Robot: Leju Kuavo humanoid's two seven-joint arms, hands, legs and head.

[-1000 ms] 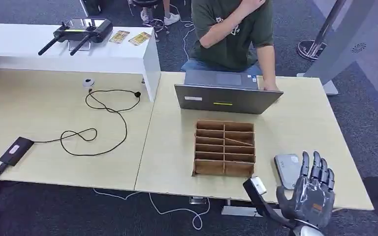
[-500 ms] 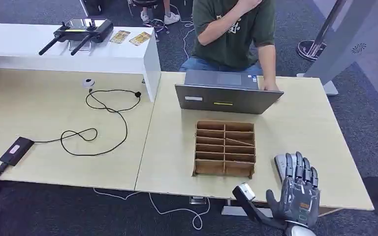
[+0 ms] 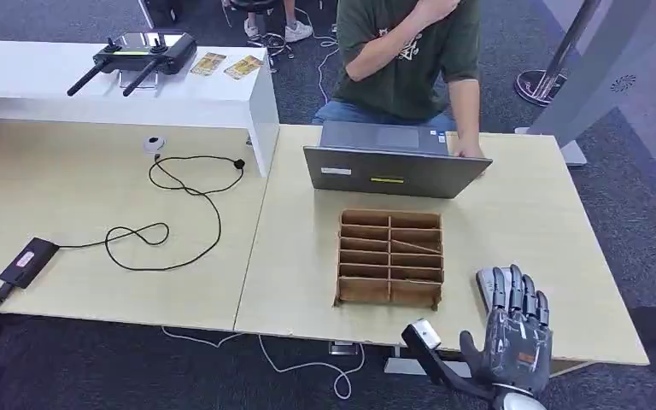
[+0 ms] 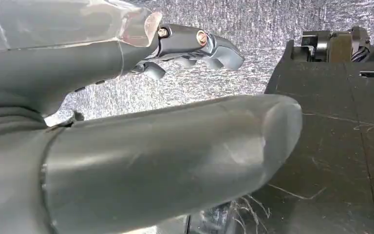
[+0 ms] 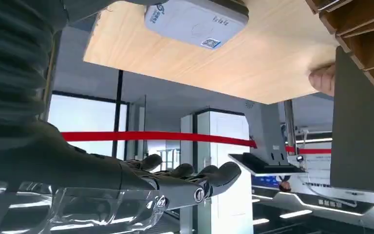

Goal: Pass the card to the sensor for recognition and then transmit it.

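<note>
table (image 3: 521, 213): pale wood-grain top, smooth and matt
divider box (image 3: 390, 257): brown cardboard-like board, raw matt edges
sensor (image 5: 196, 19): light grey plastic, smooth, slight sheen
laptop (image 3: 393, 169): grey metal-look shell, matt
right hand (image 3: 512, 337): grey plastic shell, dark fingers
floor (image 3: 307, 94): dark carpet, rough

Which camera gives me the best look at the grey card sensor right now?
The right wrist view: the sensor shows nearly whole on the table, markings visible. In the head view the right hand covers most of it, leaving its far-left edge. The left wrist view looks at the floor.
</note>
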